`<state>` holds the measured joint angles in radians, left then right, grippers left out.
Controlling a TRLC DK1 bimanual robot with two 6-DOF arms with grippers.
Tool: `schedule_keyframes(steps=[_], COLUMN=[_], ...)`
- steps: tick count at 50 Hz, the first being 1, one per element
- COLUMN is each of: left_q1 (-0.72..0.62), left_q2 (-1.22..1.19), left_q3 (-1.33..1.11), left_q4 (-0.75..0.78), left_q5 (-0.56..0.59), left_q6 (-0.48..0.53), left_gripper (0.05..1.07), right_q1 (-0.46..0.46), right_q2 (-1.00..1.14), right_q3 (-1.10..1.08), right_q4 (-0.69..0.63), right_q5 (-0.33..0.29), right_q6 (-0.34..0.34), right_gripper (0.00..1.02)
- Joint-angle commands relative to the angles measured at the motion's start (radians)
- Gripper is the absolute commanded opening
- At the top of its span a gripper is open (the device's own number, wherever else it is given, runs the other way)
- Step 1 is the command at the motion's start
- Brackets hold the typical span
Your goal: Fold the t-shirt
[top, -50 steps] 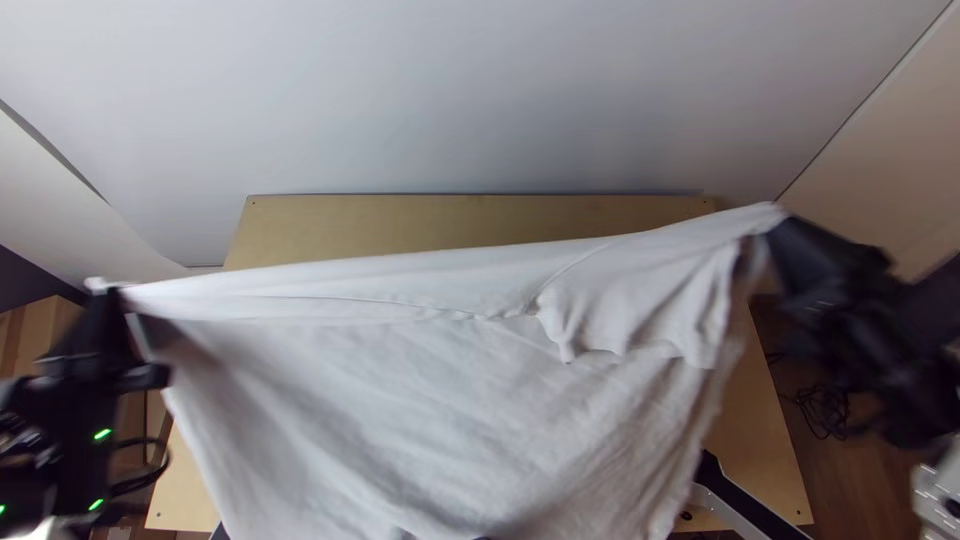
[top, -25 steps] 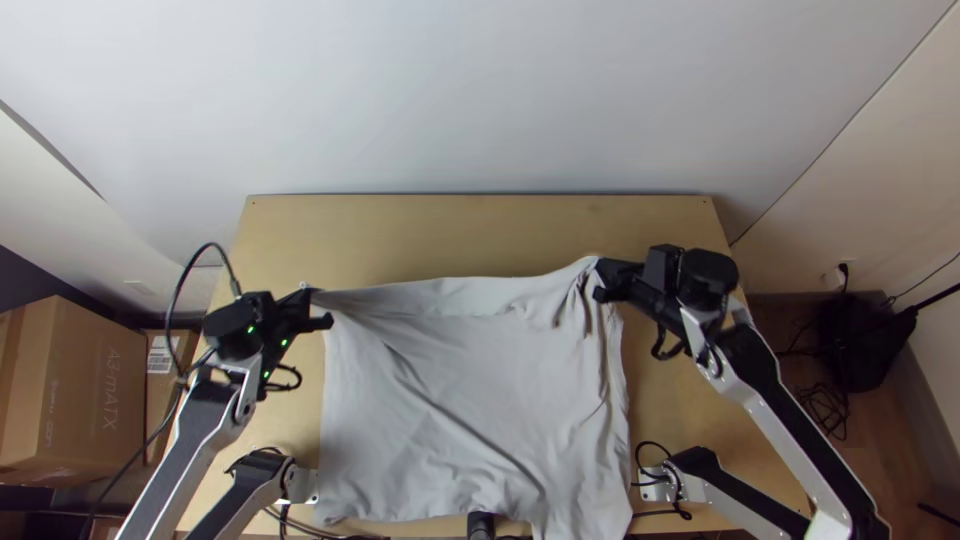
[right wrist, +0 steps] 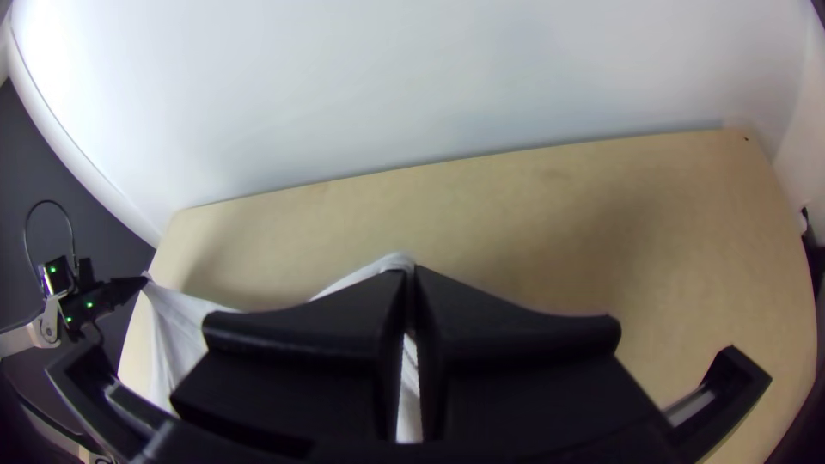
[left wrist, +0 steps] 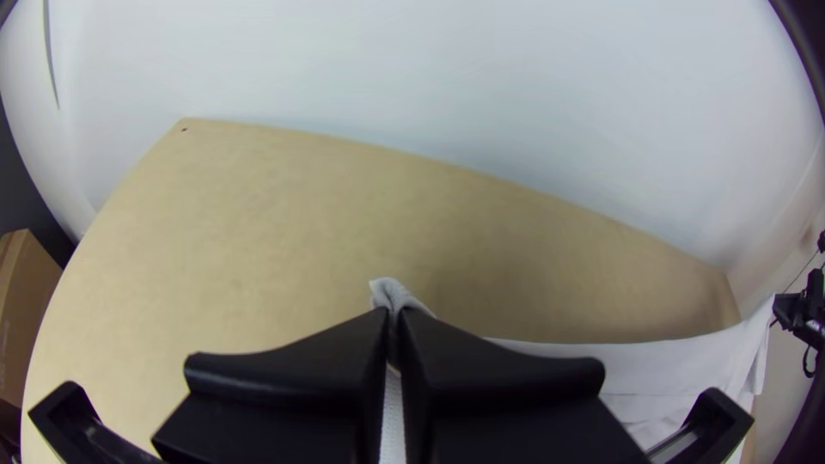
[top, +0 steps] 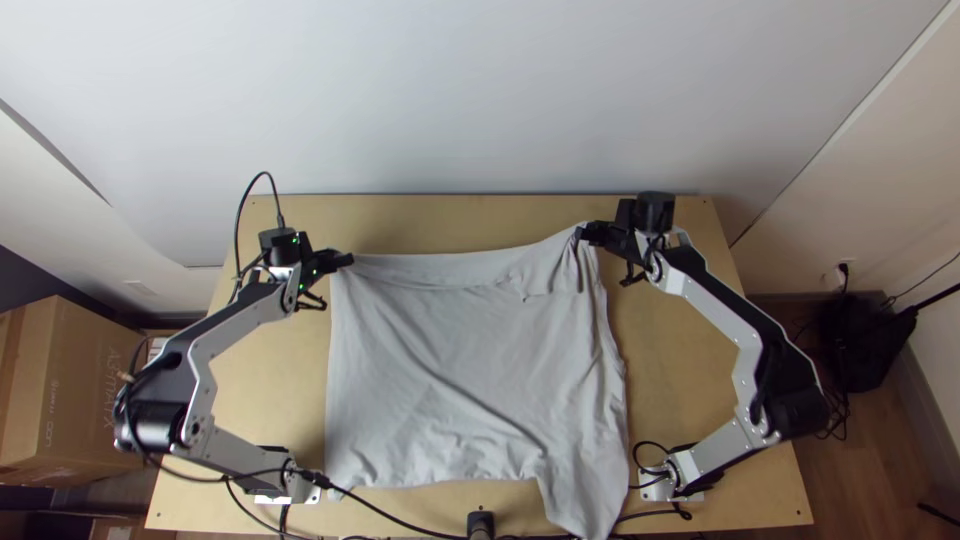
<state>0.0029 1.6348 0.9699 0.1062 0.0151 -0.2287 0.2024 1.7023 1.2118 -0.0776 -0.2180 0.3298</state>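
1. A cardboard box (top: 75, 385) is standing past the left side of the table (top: 685, 370).
2. The left gripper (top: 347, 259) is pinching the t-shirt's far left corner, its fingers nearly together; the left wrist view is revealing a small tuft (left wrist: 388, 290) poking past the tips.
3. The t-shirt (top: 470, 370) is stretching between both grippers above the table, its wrinkled body and lower-reaching near right corner showing from the top.
4. The right gripper (top: 584, 233) is clamping the far right corner, the right wrist view showing cloth squeezed between closed fingers.
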Motion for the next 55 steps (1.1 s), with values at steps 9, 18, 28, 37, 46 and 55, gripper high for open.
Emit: schedule_keyframes(steps=[9, 18, 28, 37, 46, 55], left_q1=[0.025, 0.032, 0.031, 0.035, 0.062, 0.094], left_q2=[0.277, 0.447, 0.540, 0.560, 0.500, 0.438], left_q3=[0.297, 0.535, 0.704, 0.865, 0.958, 1.086], left_q4=[0.029, -0.011, -0.088, -0.260, -0.355, -0.619], left_q5=[0.016, 0.016, 0.014, 0.013, 0.016, 0.075], left_q6=[-0.023, -0.035, -0.046, -0.086, -0.141, -0.172], left_gripper=[0.08, 0.08, 0.20, 0.89, 1.00, 1.00], right_q1=[-0.024, -0.035, -0.035, -0.052, -0.087, -0.141], right_q2=[0.250, 0.425, 0.557, 0.626, 0.527, 0.342], right_q3=[0.284, 0.522, 0.746, 0.904, 0.873, 0.819], right_q4=[0.027, 0.016, -0.070, -0.191, -0.206, -0.390], right_q5=[0.002, 0.020, 0.031, 0.029, 0.028, -0.012], right_q6=[0.018, 0.040, 0.054, 0.098, 0.181, 0.261], right_gripper=[0.02, 0.02, 0.28, 0.99, 0.99, 0.99])
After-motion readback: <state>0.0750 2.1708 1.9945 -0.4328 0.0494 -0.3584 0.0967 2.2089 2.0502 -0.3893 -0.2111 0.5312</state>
